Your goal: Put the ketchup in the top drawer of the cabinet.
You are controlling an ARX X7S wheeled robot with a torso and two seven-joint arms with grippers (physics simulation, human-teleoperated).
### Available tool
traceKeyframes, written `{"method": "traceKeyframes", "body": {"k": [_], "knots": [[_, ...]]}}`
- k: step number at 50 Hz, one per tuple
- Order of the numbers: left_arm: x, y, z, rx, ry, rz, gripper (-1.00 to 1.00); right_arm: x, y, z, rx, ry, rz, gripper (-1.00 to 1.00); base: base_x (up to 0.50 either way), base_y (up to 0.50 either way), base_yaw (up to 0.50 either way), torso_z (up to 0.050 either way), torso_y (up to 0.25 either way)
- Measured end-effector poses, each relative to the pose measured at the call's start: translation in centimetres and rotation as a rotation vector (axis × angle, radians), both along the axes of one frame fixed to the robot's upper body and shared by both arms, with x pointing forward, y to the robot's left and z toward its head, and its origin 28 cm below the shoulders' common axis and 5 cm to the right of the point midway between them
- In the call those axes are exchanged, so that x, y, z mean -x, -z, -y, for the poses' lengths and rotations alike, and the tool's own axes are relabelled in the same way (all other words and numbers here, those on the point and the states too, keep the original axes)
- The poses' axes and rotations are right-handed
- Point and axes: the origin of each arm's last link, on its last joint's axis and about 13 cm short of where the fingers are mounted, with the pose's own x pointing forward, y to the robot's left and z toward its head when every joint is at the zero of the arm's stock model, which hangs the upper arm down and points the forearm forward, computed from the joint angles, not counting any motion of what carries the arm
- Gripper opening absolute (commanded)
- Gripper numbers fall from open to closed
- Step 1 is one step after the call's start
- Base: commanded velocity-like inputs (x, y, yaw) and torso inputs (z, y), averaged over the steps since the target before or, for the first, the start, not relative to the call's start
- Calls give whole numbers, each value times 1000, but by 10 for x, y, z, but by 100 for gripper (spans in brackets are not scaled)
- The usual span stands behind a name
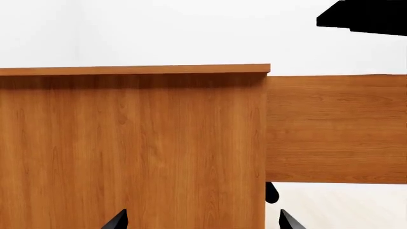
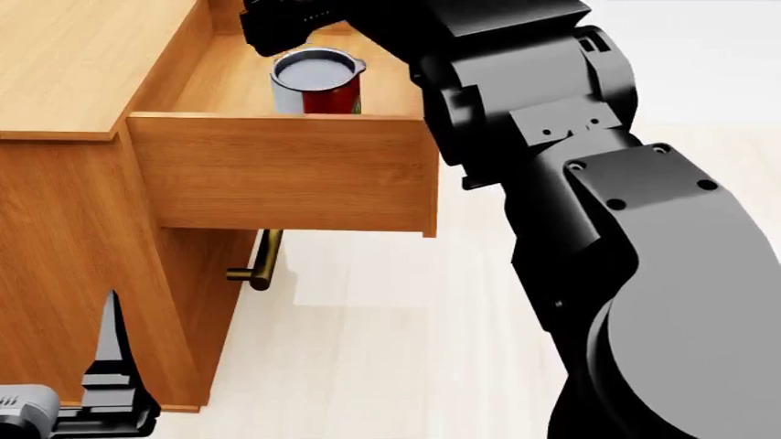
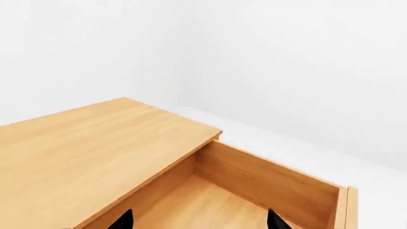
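One ketchup can (image 2: pixel 317 82) stands upright inside the pulled-out top drawer (image 2: pixel 283 171) of the single cabinet (image 2: pixel 73 64). One lower handle (image 2: pixel 259 263) shows beneath. The right gripper (image 3: pixel 198 220) hovers above the drawer, fingers apart and holding nothing. The left gripper (image 1: pixel 202 220) faces the cabinet side, fingers apart.

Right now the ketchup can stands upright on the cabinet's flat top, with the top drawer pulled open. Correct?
Not quite. The ketchup stands upright inside the open top drawer, not on the cabinet top. The head view shows it behind the drawer's front panel.
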Motion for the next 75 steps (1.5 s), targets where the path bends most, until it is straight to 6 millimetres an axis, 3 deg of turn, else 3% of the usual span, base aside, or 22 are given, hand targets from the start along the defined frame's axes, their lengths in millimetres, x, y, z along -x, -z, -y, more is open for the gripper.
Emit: {"method": "traceKeyframes", "body": {"k": [18, 40, 53, 75], "knots": [[-1, -1, 0, 0, 5, 3, 100, 1, -36, 7, -110, 148, 168, 100, 0, 0, 0, 0, 0], [-1, -3, 0, -5, 5, 8, 100, 2, -46, 55, -120, 296, 251, 100, 0, 0, 0, 0, 0], [0, -3, 0, -8, 4, 8, 100, 27, -25, 88, -119, 365, 268, 100, 0, 0, 0, 0, 0], [0, -1, 0, -11, -2, 5, 100, 95, 28, 119, -159, 429, 257, 100, 0, 0, 0, 0, 0]]}}
